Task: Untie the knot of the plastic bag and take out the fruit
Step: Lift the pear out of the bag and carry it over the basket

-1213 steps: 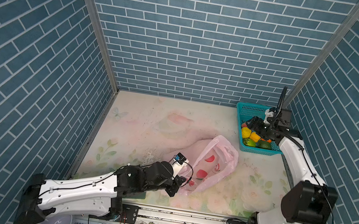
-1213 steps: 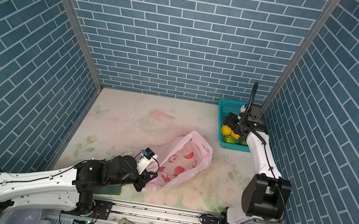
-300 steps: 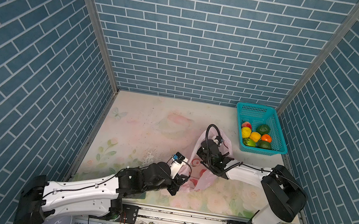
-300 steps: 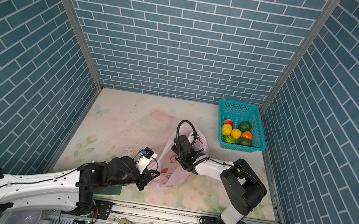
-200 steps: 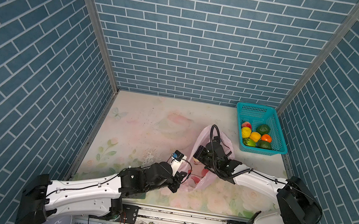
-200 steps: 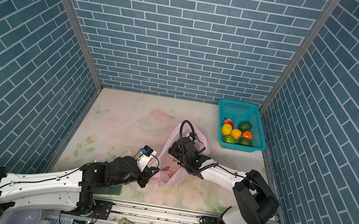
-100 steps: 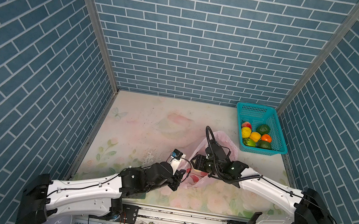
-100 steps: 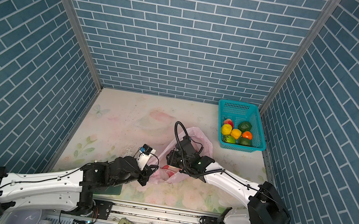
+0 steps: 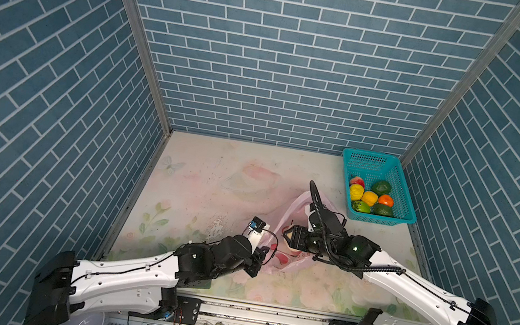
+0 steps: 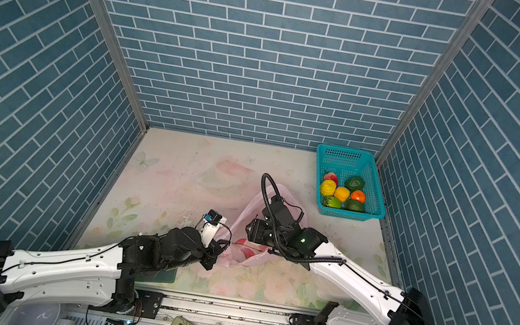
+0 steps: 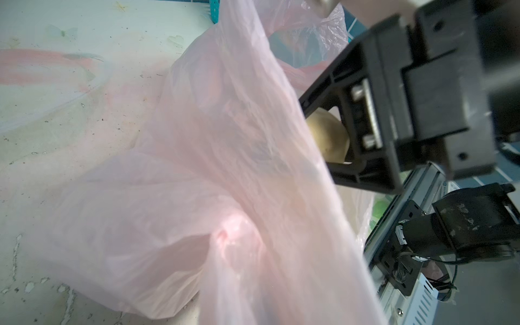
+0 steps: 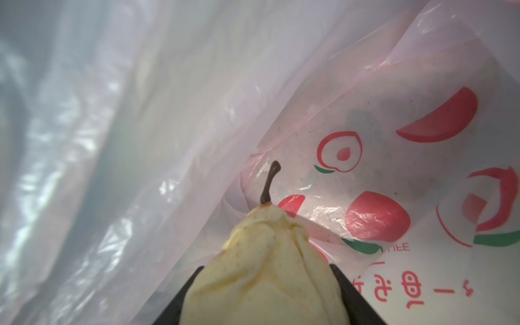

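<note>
Eight fruits in all. One basket (image 9: 365,160) holds seven fruits (image 9: 369,198):
- two dark green (image 9: 382,187) (image 9: 383,209)
- two yellow (image 9: 356,192) (image 10: 341,193)
- one orange (image 9: 386,200)
- one light green (image 9: 361,206)
- one red (image 9: 356,180)

The eighth is one pale pear (image 12: 267,267) with a single dark stem. It is outside the basket, inside the one pink bag (image 9: 293,207). The bag lies near the basket, in front of it and to its left in both top views. Two robot arms (image 9: 127,276) (image 9: 408,289) meet at the bag, both clear of the basket.

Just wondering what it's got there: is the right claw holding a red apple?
No, the right gripper is shut on a pale yellow pear with a brown stem.
</note>
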`<action>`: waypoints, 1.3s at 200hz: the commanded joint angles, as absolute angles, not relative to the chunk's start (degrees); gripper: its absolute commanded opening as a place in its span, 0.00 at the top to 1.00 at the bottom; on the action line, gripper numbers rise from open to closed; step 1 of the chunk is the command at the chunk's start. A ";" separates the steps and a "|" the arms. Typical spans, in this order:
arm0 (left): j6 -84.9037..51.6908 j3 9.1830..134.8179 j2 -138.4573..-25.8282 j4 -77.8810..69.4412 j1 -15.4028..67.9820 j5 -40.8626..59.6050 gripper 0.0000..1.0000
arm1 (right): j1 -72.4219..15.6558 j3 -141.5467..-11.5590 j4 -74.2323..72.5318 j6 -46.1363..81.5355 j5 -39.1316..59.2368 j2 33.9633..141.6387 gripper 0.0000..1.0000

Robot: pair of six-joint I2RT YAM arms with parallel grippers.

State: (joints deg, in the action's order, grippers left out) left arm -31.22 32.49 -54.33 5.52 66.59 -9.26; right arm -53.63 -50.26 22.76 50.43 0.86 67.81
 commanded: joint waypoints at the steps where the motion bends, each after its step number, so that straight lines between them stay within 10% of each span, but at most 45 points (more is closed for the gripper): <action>1: -30.15 33.13 -55.43 4.95 66.15 -8.89 1.00 | -53.88 -54.07 25.90 48.60 0.57 66.45 0.54; 124: -29.14 32.92 -55.85 4.26 64.27 -8.10 1.00 | -52.01 -61.58 40.41 48.99 -0.74 58.69 0.53; 260: -28.84 33.40 -54.82 5.81 62.23 -6.40 1.00 | -9.83 -67.92 38.04 35.51 12.10 65.09 0.51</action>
State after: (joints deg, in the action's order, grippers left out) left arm -29.30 32.49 -55.22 5.67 62.57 -6.52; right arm -16.25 -65.87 42.52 39.83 7.84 61.45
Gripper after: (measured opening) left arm 0.044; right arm 0.629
